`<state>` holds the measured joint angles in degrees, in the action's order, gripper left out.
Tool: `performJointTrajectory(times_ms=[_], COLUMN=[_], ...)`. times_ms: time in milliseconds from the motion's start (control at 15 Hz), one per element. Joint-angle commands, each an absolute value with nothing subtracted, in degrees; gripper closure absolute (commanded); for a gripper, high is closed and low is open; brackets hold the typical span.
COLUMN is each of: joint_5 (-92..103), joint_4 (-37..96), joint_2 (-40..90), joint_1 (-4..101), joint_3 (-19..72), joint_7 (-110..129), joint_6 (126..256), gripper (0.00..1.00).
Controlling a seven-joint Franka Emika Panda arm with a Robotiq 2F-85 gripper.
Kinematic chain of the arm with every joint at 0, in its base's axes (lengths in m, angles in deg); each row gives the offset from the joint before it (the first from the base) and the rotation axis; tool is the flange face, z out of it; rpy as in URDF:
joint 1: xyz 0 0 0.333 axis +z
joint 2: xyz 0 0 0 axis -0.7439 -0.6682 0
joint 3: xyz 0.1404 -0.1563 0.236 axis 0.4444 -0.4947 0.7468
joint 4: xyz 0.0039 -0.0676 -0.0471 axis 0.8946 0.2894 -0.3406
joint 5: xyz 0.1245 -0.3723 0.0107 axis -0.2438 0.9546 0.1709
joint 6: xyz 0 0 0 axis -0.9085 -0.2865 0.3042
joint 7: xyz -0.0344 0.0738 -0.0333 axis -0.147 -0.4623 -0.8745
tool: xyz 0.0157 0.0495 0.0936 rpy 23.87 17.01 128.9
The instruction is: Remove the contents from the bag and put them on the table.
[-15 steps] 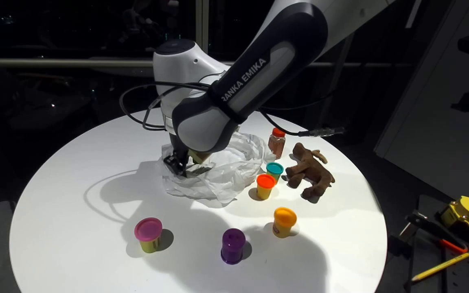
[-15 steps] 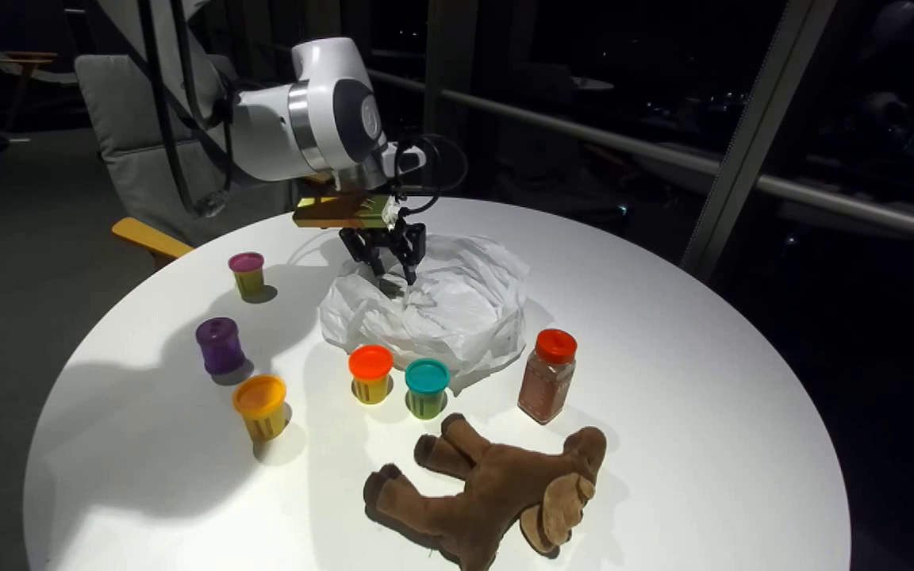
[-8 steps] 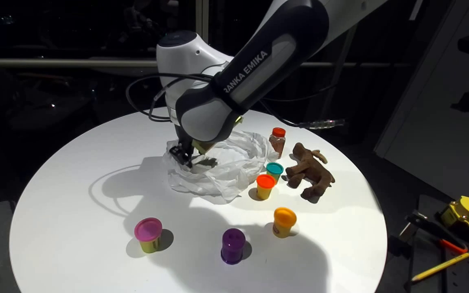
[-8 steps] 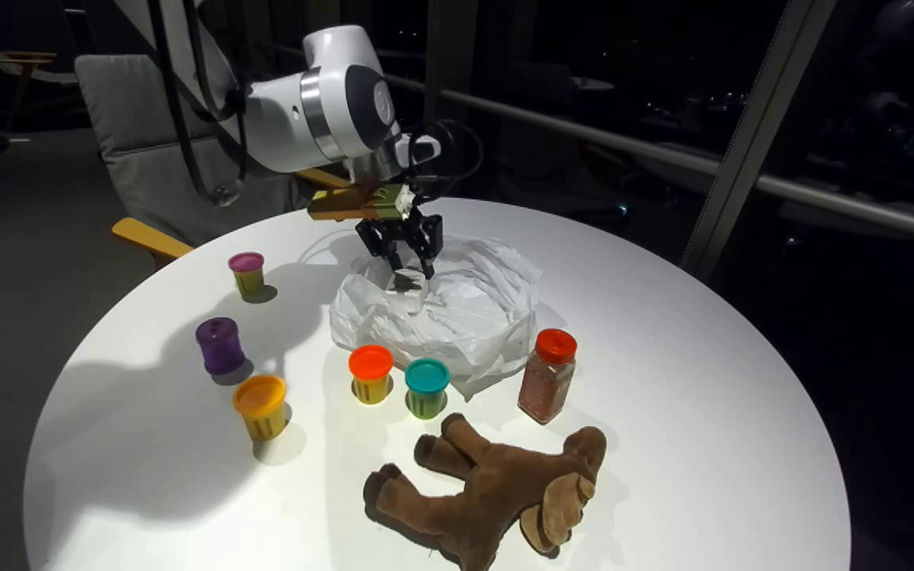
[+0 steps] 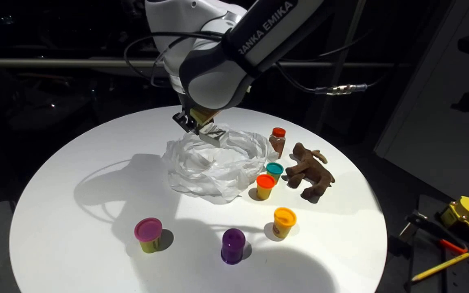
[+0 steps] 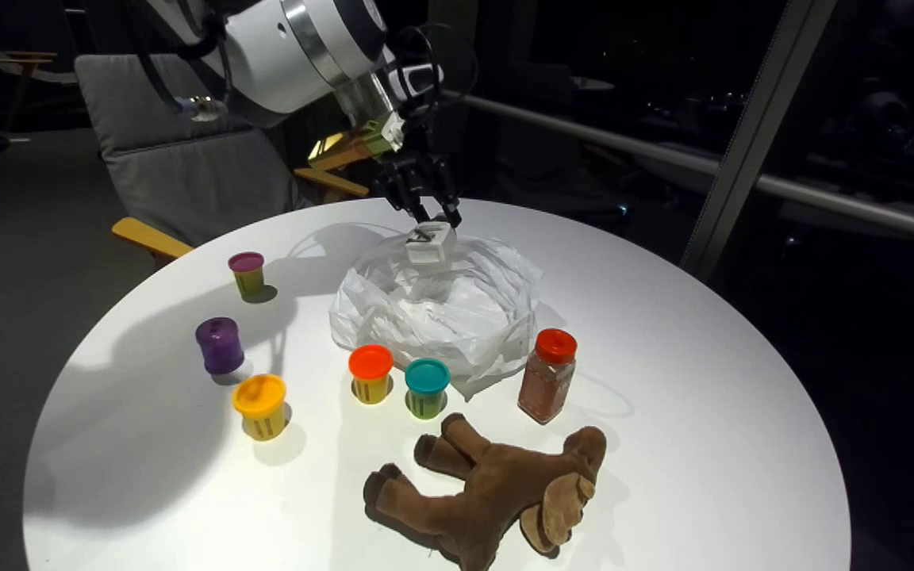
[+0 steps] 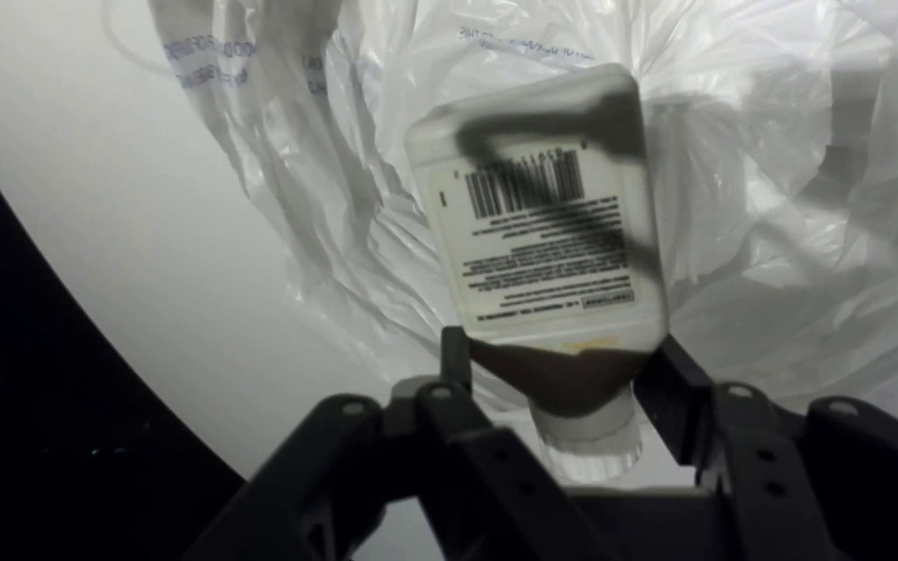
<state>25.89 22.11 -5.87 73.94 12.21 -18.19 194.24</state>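
1. Table [image 5: 63, 228]: plain white.
2. Bag [image 7: 730, 202]: translucent white film, bluish print.
3. White bottle [image 7: 550, 257]: black barcode and text.
4. Gripper [image 7: 563, 354]: black.
5. Toy animal [image 5: 312, 173], near the table's edge: brown, tan head flaps, darker hooves.
6. Red-capped bottle [image 6: 547, 381]: reddish-brown below.
7. Purple cup [image 5: 233, 246]: purple throughout.
8. Pink-lidded cup [image 6: 247, 274]: yellow-green body.
9. Amber-lidded cup [image 6: 260, 406]: yellow body.
10. Orange-lidded cup [image 6: 371, 371]: yellow body.
11. Teal-lidded cup [image 6: 427, 387]: green body.

Glaring white across the table [image 6: 687, 444], fading to near-black around it.
Throwing broad grey shadows in both exterior views; in the wrist view, glinting off the bag [image 7: 737, 195], streaking the white bottle [image 7: 539, 234] darkly, softening fine print.
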Motion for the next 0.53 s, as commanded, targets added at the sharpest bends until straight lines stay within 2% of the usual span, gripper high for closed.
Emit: performJointTrajectory(times_ms=[0, 467], joint_5=[29.77, 32.23], joint_4=[32.31, 48.32], joint_2=[3.6, 14.02], joint_1=[76.38, 75.62], joint_3=[13.38, 22.15], joint_7=[-21.25, -19.68], joint_6=[193.86, 206.85], gripper=[0.69, 0.69])
